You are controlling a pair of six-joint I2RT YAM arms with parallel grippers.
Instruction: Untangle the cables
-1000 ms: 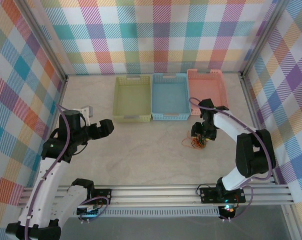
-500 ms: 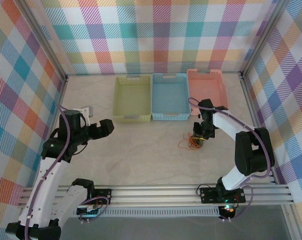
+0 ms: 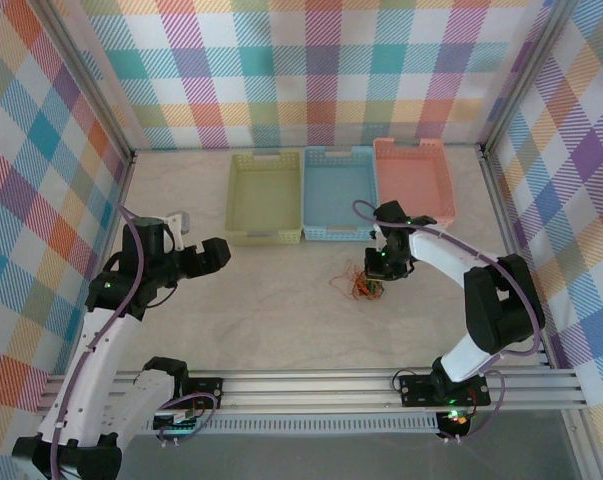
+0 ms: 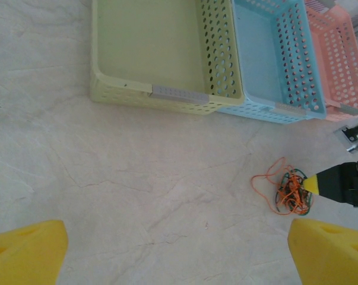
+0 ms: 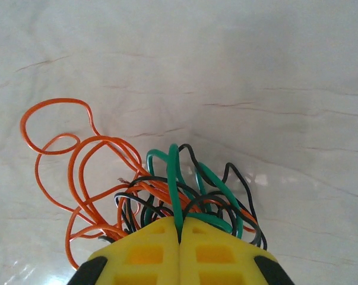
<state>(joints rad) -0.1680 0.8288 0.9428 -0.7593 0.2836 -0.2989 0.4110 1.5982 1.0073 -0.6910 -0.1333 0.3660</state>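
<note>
Our right hand (image 5: 179, 228) has slid left across the desk (image 3: 271, 310), dragging the cables (image 3: 359, 286) to just below the blue basket (image 3: 339, 195). It is clenched on the tangle, a green strand (image 5: 174, 178) pinched between its fingers. Our left hand (image 3: 214, 254) hangs released. The separating step is in hand; next, we judge, that strand needs pulling free.

- The left arm (image 3: 91, 350) and right arm (image 3: 446, 255) are made of white tubes and black joints.
- A purple cable (image 3: 127, 232) is looped along each.
- The left gripper (image 4: 179, 252) and right gripper (image 5: 179, 230) are tipped with yellow.
</note>
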